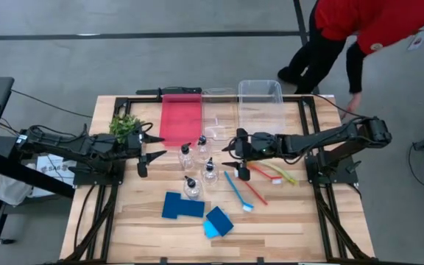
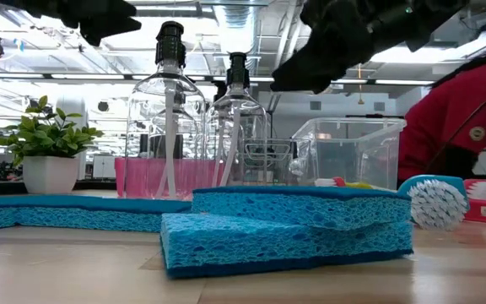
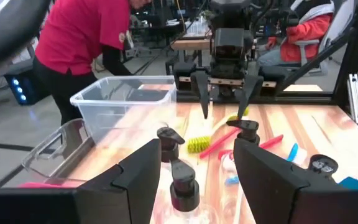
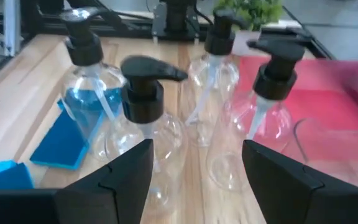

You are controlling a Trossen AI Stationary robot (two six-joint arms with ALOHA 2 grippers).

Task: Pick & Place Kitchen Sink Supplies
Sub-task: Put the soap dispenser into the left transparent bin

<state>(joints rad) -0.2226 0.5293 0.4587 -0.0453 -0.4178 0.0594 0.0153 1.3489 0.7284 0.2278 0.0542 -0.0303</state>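
Observation:
Several clear pump bottles (image 1: 200,147) (image 4: 145,124) stand upright on their bases in the middle of the table. My left gripper (image 1: 147,153) (image 3: 194,180) hovers open to their left, pointing at them. My right gripper (image 1: 232,154) (image 4: 197,168) hovers open to their right, above table height, and faces the nearest black pump top (image 4: 143,84). Several dark blue sponges lie near the front, one of them on a light blue sponge (image 1: 218,221). Blue (image 1: 238,191), red (image 1: 255,184) and yellow-green (image 1: 282,174) brushes lie flat below the right gripper.
A red bin (image 1: 180,118) and two clear bins (image 1: 260,103) (image 1: 219,110) stand at the far edge, with a small plant (image 1: 125,125) at the far left. A person in red (image 1: 374,29) bends over the far right corner. Bare wood lies along the near edge.

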